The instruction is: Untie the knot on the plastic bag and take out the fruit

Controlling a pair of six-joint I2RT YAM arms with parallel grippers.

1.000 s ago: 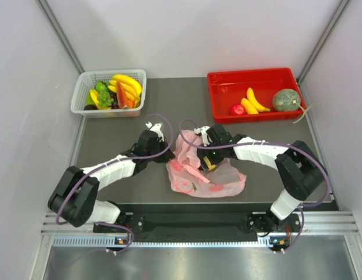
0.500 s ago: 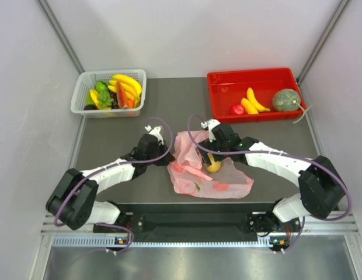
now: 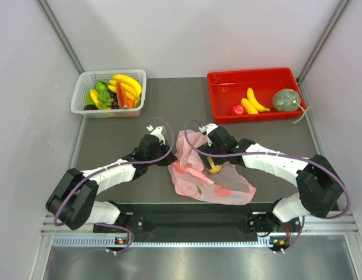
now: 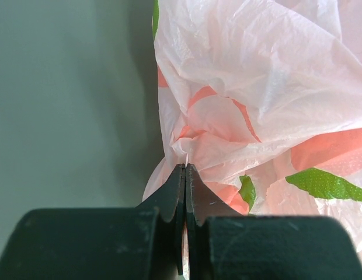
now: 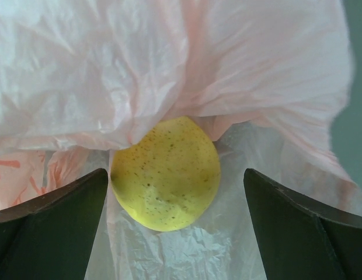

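The pink plastic bag lies crumpled on the table's near middle. My left gripper is shut on a fold of its left edge, with film pinched between the tips. My right gripper is open inside the bag's mouth. Its fingers stand on either side of a pale yellow, speckled round fruit and do not touch it. That fruit shows as a yellow spot in the top view. No tied knot shows. Small bananas, a red fruit and a green melon lie in the red tray.
A white basket at the back left holds larger bananas, grapes and slices. The red tray stands at the back right. Grey walls close in both sides, and the rail runs along the near edge.
My right arm has straightened out and its gripper has risen a little in the bag's mouth. The bag has spread toward the near right. My left gripper has barely moved.
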